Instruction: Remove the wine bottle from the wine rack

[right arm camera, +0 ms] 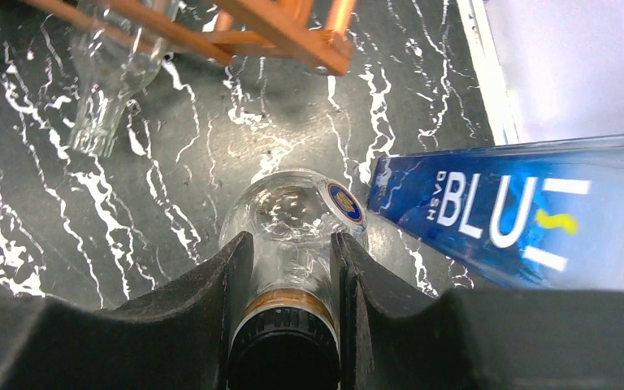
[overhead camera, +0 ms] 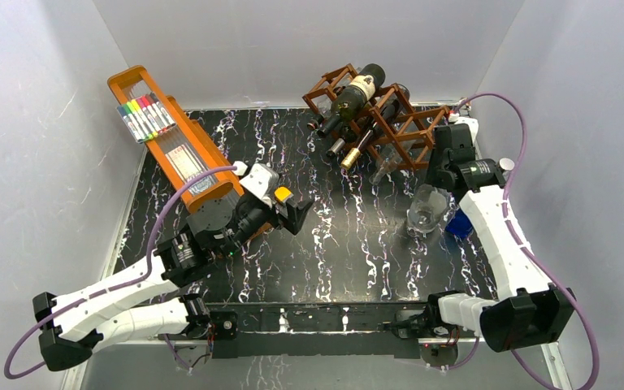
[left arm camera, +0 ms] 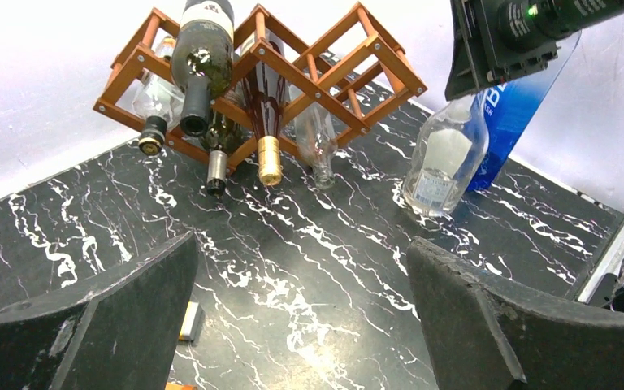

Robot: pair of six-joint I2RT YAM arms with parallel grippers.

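My right gripper (right arm camera: pixel 291 244) clamps the clear bottle (right arm camera: pixel 292 203) by the neck so it stands upright, at 5 o'clock of the wine rack (right arm camera: pixel 325 53); the left gripper (left arm camera: pixel 301 244) is wide.

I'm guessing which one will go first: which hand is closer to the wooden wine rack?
Right. The right hand is just off the wine rack's right end, closed round a clear bottle's neck. The left hand is open over mid-table, well apart from it.

White walls (overhead camera: pixel 292 49), black marbled tabletop (overhead camera: pixel 357 244)
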